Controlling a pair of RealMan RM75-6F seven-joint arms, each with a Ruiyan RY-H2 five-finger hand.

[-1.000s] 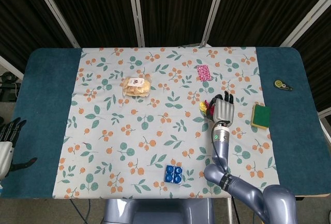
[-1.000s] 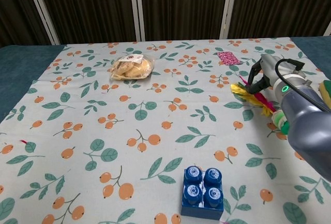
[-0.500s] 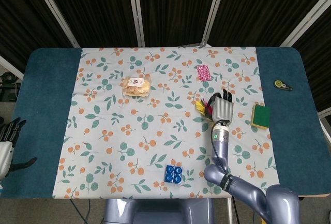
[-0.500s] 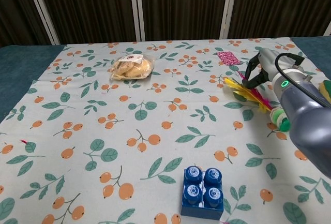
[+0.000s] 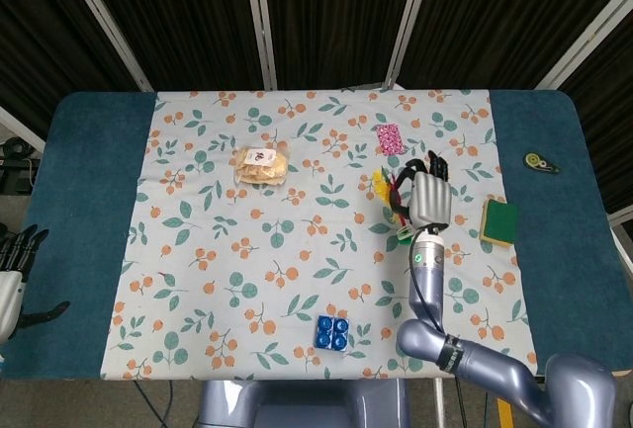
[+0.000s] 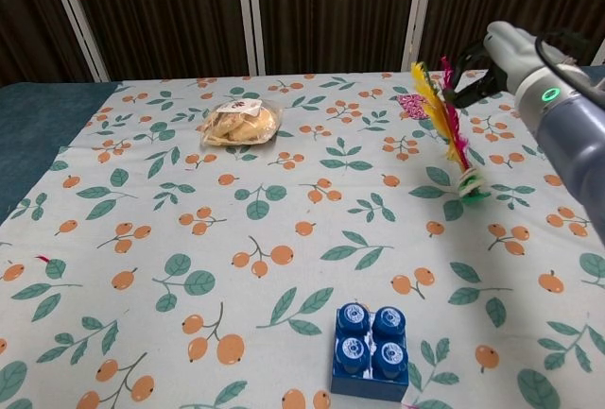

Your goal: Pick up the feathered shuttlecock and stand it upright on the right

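Note:
The feathered shuttlecock (image 6: 447, 126) has yellow, pink and red feathers and a white and green base (image 6: 469, 184). It hangs in the air above the cloth, feathers up and base down, slightly tilted. My right hand (image 6: 493, 58) pinches its feather end. In the head view the same right hand (image 5: 429, 196) covers most of the shuttlecock (image 5: 389, 191), with feathers and part of the base showing to its left. My left hand (image 5: 15, 260) hovers over the table's left edge, fingers apart, holding nothing.
A blue block (image 6: 370, 350) sits near the front of the floral cloth. A bag of snacks (image 6: 238, 123) lies at the back left. A pink packet (image 6: 416, 106) lies behind the shuttlecock. A green and yellow sponge (image 5: 498, 221) and a small tape measure (image 5: 540, 162) are on the right.
My right hand has risen and lifted the shuttlecock off the cloth; it went from lying flat to hanging nearly upright, base down. The left hand has not moved.

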